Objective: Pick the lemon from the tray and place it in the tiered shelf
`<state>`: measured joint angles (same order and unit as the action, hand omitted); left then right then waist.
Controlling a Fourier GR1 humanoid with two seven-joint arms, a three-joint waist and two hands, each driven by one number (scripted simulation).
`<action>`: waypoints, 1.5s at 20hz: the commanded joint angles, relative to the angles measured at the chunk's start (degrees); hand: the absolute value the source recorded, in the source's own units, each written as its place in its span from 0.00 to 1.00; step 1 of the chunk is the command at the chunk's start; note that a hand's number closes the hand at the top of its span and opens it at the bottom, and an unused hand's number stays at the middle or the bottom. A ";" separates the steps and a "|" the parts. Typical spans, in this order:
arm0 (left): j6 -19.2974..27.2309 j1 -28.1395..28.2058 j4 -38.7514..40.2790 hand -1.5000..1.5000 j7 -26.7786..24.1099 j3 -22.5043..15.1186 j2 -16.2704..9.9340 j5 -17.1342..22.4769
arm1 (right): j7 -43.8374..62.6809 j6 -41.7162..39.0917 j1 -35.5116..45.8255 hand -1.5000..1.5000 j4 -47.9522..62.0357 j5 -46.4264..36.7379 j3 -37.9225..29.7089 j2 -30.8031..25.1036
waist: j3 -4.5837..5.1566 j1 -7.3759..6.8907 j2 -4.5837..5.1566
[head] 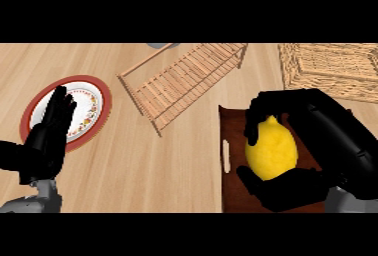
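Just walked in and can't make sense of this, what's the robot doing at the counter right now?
The robot's right hand is curled around a yellow lemon over the dark brown tray on the right. The wooden tiered shelf, where the lemon should go, stands up and to the left. The left hand rests open, fingers up, over a red-rimmed plate. A wicker basket sits at the upper right.

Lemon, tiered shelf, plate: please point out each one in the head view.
lemon [272, 150], head view, middle of its yellow skin.
tiered shelf [184, 75], head view, wooden slats.
plate [94, 100], head view, patterned rim.
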<state>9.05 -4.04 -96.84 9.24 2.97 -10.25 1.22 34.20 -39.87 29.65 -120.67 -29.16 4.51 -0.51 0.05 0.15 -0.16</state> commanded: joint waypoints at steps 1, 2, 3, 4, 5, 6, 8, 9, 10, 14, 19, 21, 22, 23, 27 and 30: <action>-0.27 0.49 1.47 0.50 -2.29 -0.72 0.94 -1.13 | 6.21 -0.75 7.25 1.00 -0.44 2.75 -5.85 -0.32 | -0.01 -0.15 0.08; -1.36 -1.59 1.40 0.50 0.36 1.52 -1.03 0.54 | 7.76 4.19 11.10 1.00 5.24 1.21 -2.12 0.49 | -0.01 -0.49 0.13; -0.06 -1.60 -0.97 0.50 2.67 0.05 -0.12 -0.89 | 4.15 2.39 11.55 1.00 6.73 1.65 -6.45 -1.08 | -0.03 -0.42 0.14; -3.02 -0.22 2.67 0.50 -2.65 2.28 -0.97 1.67 | -1.62 6.27 10.48 1.00 11.18 -1.57 -5.20 -1.42 | -0.02 -0.60 0.26; -0.08 -2.39 2.01 0.50 0.06 0.26 0.68 -1.10 | -1.69 4.49 12.31 1.00 12.51 0.62 -8.58 -3.82 | -0.04 -0.42 0.23; 1.16 0.56 0.60 0.50 -1.05 -2.08 2.56 -3.03 | -2.18 8.97 13.41 1.00 16.25 -3.18 -5.28 -0.97 | -0.03 -0.77 0.26; 0.07 -2.92 4.75 0.50 -2.28 -0.23 1.46 -2.18 | -3.30 12.03 16.73 1.00 20.42 -4.73 -5.03 -0.28 | -0.02 -0.69 0.34; -1.90 -2.46 5.24 0.50 -3.08 1.74 0.90 1.00 | -7.62 12.40 16.25 1.00 24.16 -4.23 -7.76 -3.01 | -0.02 -0.80 0.41; -1.30 -1.53 -3.99 0.50 3.95 0.43 -0.61 -0.18 | -10.07 12.98 12.17 1.00 23.52 -4.14 -7.46 -3.46 | -0.07 -0.91 0.24; -0.01 0.05 -1.25 0.50 0.63 -0.47 1.85 -1.97 | -11.81 18.51 17.31 1.00 31.20 -5.85 -7.38 -2.12 | -0.04 -0.82 0.24; -0.71 -1.98 -0.08 0.50 1.71 0.56 1.01 -1.66 | -18.56 28.72 23.06 1.00 46.42 -9.69 -6.93 -0.23 | -0.03 -1.10 0.41; -0.63 0.01 -0.55 0.50 0.55 -0.51 2.19 -2.06 | -23.82 32.42 21.32 1.00 50.30 -10.06 -6.86 0.34 | -0.04 -1.16 0.43; -1.53 -2.72 1.13 0.50 1.39 1.41 0.69 -0.90 | -26.22 32.62 23.31 1.00 53.21 -8.83 -8.94 -1.26 | -0.04 -1.06 0.47; 1.55 -3.89 -0.29 0.50 4.14 -0.88 2.60 -3.90 | -23.72 33.62 24.53 1.00 53.23 -9.61 -8.11 0.21 | -0.04 -0.83 0.34; -2.87 -2.03 4.63 0.50 -2.26 2.42 0.74 -0.65 | -23.46 36.41 28.59 1.00 57.50 -7.77 -6.76 0.46 | -0.02 -0.77 0.31; -1.10 0.92 -2.09 0.50 0.87 -0.85 3.00 -2.34 | -31.40 39.49 30.28 1.00 68.26 -10.69 -8.02 0.31 | -0.04 -1.32 0.40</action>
<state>7.39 -4.69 -97.06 9.87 3.64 -8.66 -0.21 6.84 -3.66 58.05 -59.93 -38.27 -4.27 -1.00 0.01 -1.01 0.23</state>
